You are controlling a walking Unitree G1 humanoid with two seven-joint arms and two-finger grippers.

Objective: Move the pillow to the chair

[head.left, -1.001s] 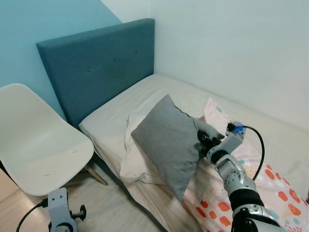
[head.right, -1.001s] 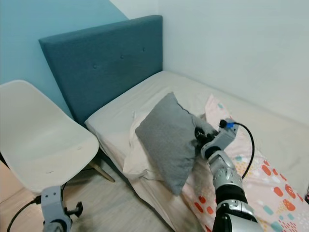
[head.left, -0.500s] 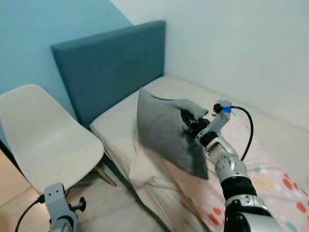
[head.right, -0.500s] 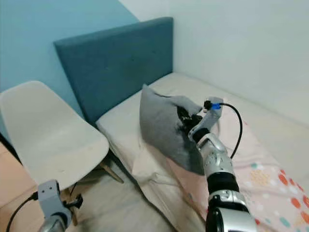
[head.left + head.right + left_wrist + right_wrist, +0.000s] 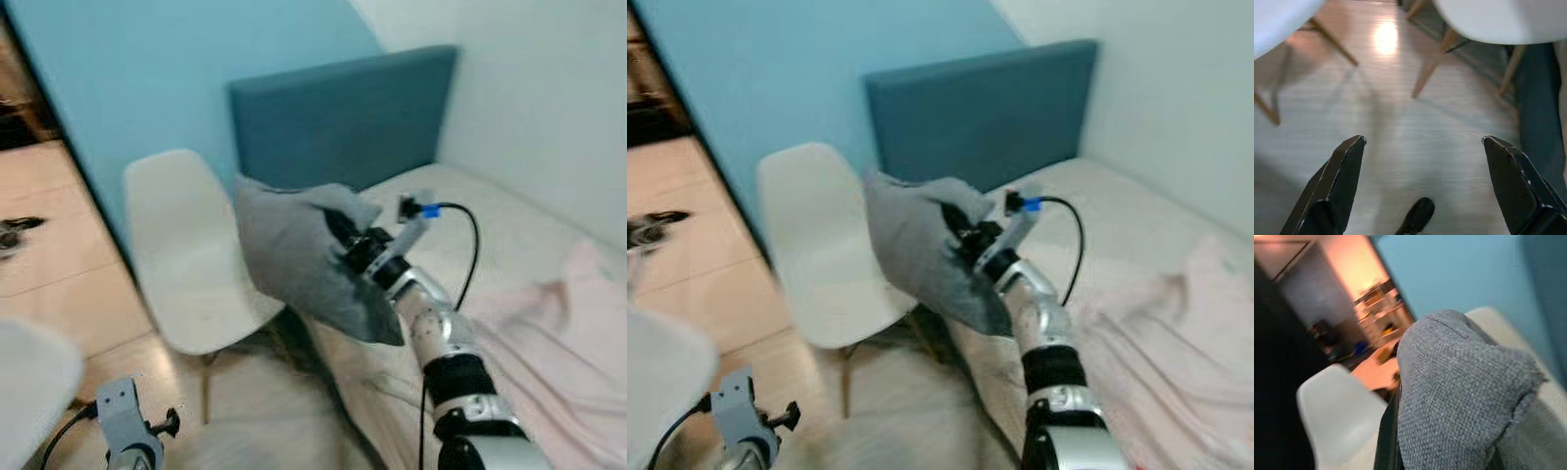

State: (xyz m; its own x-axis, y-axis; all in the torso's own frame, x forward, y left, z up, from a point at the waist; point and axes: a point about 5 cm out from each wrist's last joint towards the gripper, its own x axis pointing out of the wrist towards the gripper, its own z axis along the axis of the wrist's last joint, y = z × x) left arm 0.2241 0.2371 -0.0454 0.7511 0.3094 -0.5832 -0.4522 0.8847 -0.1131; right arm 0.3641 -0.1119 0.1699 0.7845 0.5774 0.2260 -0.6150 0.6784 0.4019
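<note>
Pillow (image 5: 294, 250) pinched in right hand (image 5: 355, 247) (lifted), beside chair (image 5: 186, 264).

A bright blue wall (image 5: 147, 69) stands at the far left, a white wall (image 5: 549, 88) at right, above pale wooden floor (image 5: 59, 294).

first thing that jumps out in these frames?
The grey pillow, held up in the air by the right gripper, which is clamped on one end of it, between the bed and the white chair. Behind them stand the teal headboard and the light blue wall. The left gripper hangs open over the wooden floor.
</note>
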